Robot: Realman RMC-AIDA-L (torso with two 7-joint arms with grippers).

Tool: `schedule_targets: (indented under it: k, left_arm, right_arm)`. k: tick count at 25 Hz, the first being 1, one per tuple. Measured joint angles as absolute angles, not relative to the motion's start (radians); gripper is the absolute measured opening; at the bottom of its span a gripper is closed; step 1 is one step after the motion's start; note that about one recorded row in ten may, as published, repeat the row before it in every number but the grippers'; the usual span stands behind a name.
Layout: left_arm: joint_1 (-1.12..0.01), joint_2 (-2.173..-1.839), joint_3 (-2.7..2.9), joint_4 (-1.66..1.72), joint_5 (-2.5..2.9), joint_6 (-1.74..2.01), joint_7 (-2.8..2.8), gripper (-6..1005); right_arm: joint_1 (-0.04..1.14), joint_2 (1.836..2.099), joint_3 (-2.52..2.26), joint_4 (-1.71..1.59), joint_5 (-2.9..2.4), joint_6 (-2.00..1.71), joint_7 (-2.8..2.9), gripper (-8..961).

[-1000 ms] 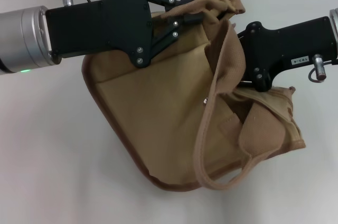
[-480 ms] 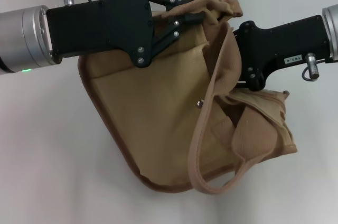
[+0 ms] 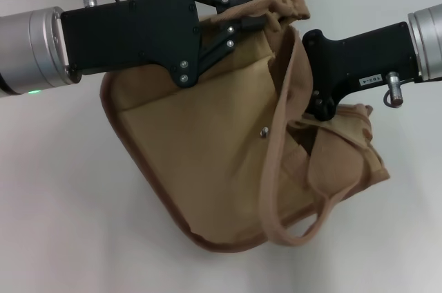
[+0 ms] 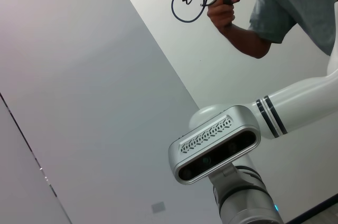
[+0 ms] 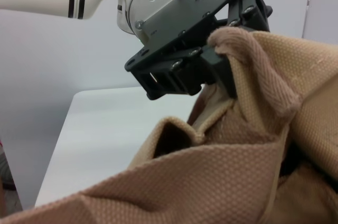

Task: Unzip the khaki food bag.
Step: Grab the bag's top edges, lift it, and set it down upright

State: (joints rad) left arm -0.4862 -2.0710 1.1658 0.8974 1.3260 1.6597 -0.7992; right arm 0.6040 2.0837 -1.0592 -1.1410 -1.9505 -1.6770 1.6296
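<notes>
Over white table, khaki food bag hanging tilted, loop handle trailing toward near edge, snap showing. Right gripper reaching into bag's open top from right, fingers hidden, state unclear. Farther back, left gripper pinching bunched fabric at bag's top corner.

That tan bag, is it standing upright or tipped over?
Tipped. The khaki food bag hangs tilted with one corner lowest, held up by the left gripper at its top edge. The right gripper reaches in.
</notes>
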Motion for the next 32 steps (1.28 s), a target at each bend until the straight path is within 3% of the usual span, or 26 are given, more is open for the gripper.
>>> schedule_targets:
  k: [7, 32]
  left_arm:
    - [-0.486, -2.071, 1.163, 0.897, 1.326, 1.658, -0.798, 93]
    - [-0.478, -2.071, 1.157, 0.897, 1.322, 1.658, -0.791, 93]
  right_arm:
    - [0.592, 2.085, -1.053, -1.150, -1.946, -1.676, 1.630, 22]
    - [0.471, 2.081, -0.952, -1.253, -1.907, -1.726, 1.629, 5]
